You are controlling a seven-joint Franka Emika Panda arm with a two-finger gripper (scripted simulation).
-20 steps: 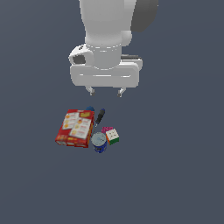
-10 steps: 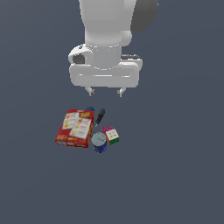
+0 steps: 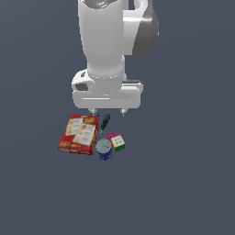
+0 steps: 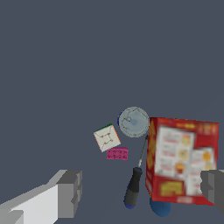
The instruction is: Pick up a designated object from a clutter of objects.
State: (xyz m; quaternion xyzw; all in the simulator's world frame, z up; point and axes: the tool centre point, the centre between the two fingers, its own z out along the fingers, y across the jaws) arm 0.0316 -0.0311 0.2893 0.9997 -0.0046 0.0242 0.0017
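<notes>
The small dark-blue can [image 3: 104,149] with a silvery top stands on the floor between the flat red box [image 3: 79,134] and the multicoloured puzzle cube [image 3: 116,142]. The black-handled screwdriver [image 3: 105,122] lies just behind it. My gripper [image 3: 108,111] is open and empty, hanging above the screwdriver and the box's far edge, apart from the can. In the wrist view the can's round top [image 4: 134,122] sits beside the cube [image 4: 106,138], the box [image 4: 182,159] and the screwdriver [image 4: 133,187], between my spread fingers [image 4: 68,193].
A small pink block [image 4: 117,153] lies next to the cube. A blue rounded thing [image 4: 159,208] peeks from under the red box's edge. The floor around the cluster is plain dark grey.
The gripper has come down closer to the cluster, its fingertips now just above the screwdriver and box. The objects have not moved.
</notes>
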